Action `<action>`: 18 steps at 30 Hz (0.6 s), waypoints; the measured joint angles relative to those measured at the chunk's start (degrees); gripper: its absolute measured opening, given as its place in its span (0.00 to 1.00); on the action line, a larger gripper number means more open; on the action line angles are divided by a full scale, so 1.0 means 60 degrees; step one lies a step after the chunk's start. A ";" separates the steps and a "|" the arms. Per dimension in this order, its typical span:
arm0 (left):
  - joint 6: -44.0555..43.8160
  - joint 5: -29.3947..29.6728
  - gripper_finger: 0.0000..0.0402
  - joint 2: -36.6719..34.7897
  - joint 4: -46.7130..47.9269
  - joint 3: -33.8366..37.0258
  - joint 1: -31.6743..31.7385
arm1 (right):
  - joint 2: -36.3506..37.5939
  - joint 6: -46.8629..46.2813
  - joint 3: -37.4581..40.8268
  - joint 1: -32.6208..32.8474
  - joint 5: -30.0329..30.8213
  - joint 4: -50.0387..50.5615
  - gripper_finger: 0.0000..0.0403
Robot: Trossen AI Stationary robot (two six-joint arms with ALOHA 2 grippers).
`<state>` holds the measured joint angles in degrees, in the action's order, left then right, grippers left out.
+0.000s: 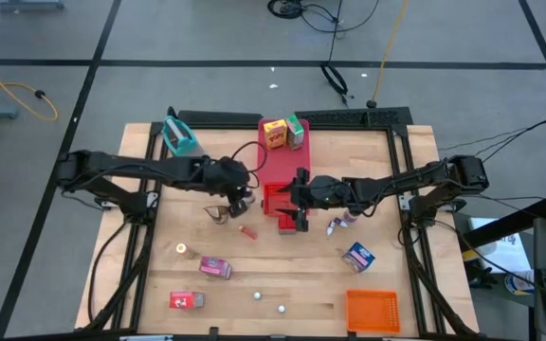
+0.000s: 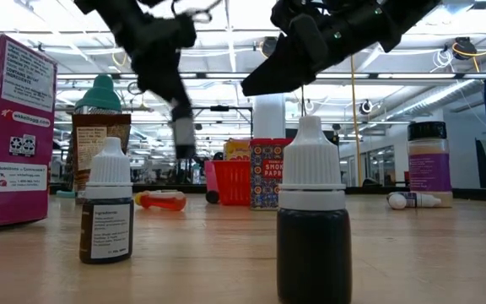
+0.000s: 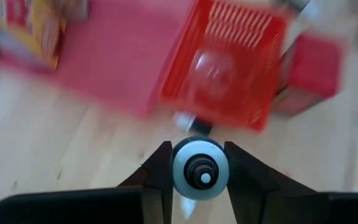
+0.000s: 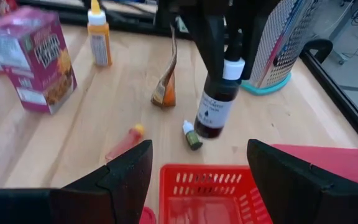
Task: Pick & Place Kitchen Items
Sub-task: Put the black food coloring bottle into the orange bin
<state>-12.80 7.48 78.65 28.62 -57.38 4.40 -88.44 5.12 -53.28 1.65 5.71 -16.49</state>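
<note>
Pale wooden boards run under me, and just ahead stands the small red slotted plastic basket (image 4: 213, 193), while my left gripper (image 3: 197, 169) is pinching a little dark glass dropper bottle (image 4: 216, 102) with a black cap on a white collar, hanging upright in the air just short of the basket's near wall. To do this well I should carry it level over the rim and lower it before letting go — it looks centred between my fingers (image 3: 160, 171), though the view is smeared. My right gripper (image 4: 194, 171) waits spread wide by the basket.
</note>
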 joint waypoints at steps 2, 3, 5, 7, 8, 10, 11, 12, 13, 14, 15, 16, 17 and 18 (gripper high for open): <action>-0.0002 0.0000 0.25 -0.0098 -0.0597 -0.0012 -0.0147 | -0.0029 -0.0025 0.0000 0.0011 0.0005 -0.0097 0.63; -0.0002 -0.0002 0.25 -0.0125 -0.0849 -0.0013 -0.0233 | -0.0042 -0.0025 0.0000 0.0024 0.0003 -0.0119 0.63; 0.0002 0.0001 0.25 -0.0138 -0.1327 -0.0013 -0.0398 | -0.0051 -0.0021 0.0000 0.0075 0.0002 -0.0180 0.63; 0.0022 0.0008 0.25 -0.0138 -0.1776 -0.0020 -0.0526 | -0.0051 -0.0021 0.0000 0.0156 0.0002 -0.0334 0.63; 0.0021 0.0026 0.25 -0.0138 -0.1876 -0.0020 -0.0576 | -0.0051 -0.0018 0.0000 0.0189 0.0005 -0.0379 0.63; 0.0001 0.0045 0.25 -0.0138 -0.2139 -0.0020 -0.0639 | -0.0051 -0.0017 0.0000 0.0262 0.0003 -0.0393 0.63; -0.0002 0.0055 0.25 -0.0138 -0.2277 -0.0020 -0.0658 | -0.0051 -0.0011 0.0000 0.0295 0.0004 -0.0420 0.63; 0.0003 0.0073 0.25 -0.0138 -0.2408 -0.0020 -0.0687 | -0.0051 0.0000 0.0000 0.0312 0.0009 -0.0471 0.63; 0.0005 0.0085 0.25 -0.0138 -0.2572 -0.0020 -0.0711 | -0.0051 0.0004 0.0000 0.0317 0.0011 -0.0518 0.63; 0.0008 0.0102 0.25 -0.0138 -0.2756 -0.0020 -0.0739 | -0.0051 0.0004 0.0000 0.0316 0.0014 -0.0553 0.63; 0.0014 0.0147 0.25 -0.0138 -0.2874 -0.0020 -0.0763 | -0.0051 0.0003 0.0000 0.0310 0.0010 -0.0579 0.63; 0.0020 0.0161 0.25 -0.0138 -0.2946 -0.0020 -0.0784 | -0.0051 0.0000 0.0000 0.0310 0.0010 -0.0618 0.63; 0.0027 0.0167 0.25 -0.0124 -0.3039 -0.0020 -0.0807 | -0.0051 0.0000 0.0000 0.0310 0.0028 -0.0655 0.63; 0.0030 0.0183 0.25 -0.0103 -0.3095 -0.0020 -0.0819 | -0.0051 -0.0007 0.0001 0.0313 0.0035 -0.0699 0.63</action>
<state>-12.62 8.58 78.03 10.05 -57.49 -0.51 -88.75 5.08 -53.27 3.53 5.92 -20.68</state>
